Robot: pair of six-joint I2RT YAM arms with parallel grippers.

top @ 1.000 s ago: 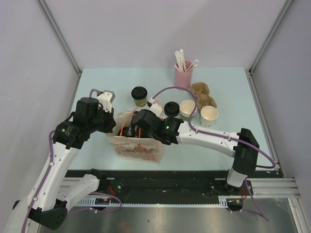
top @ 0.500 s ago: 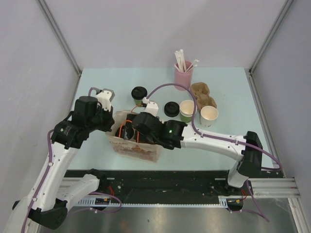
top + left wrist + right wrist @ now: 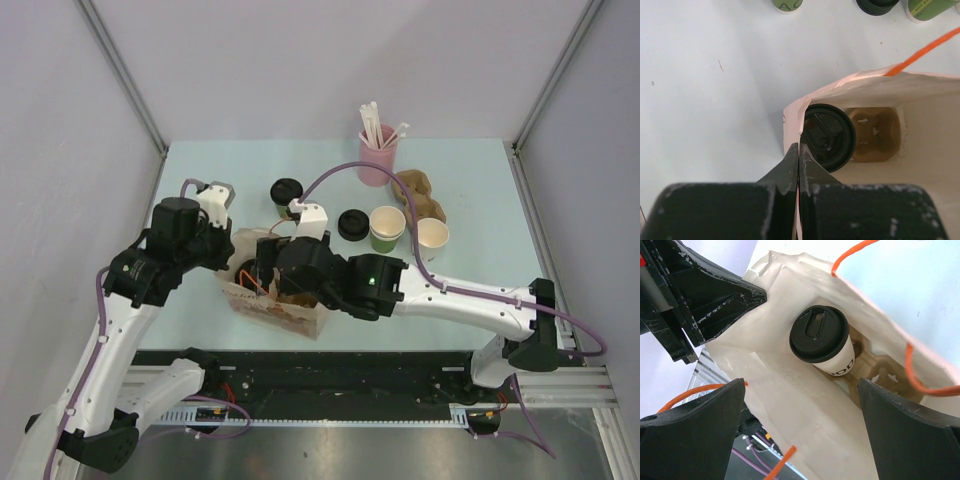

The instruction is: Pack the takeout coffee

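Our left tool (image 3: 798, 149) pinches the rim of the paper bag (image 3: 932, 122); our right tool (image 3: 802, 407) gapes empty above it. We see the white cup (image 3: 822, 342) inside, the green cup (image 3: 287, 196) on the bench (image 3: 470, 170) behind.

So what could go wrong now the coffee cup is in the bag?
1. The open right gripper hangs over the bag, close to its orange handles. Lifting away, it might snag one and tug the bag.
2. The left gripper only pinches the bag's thin edge. If that slips, the mouth could flop shut.
3. The white cup might get bumped in its cardboard carrier.
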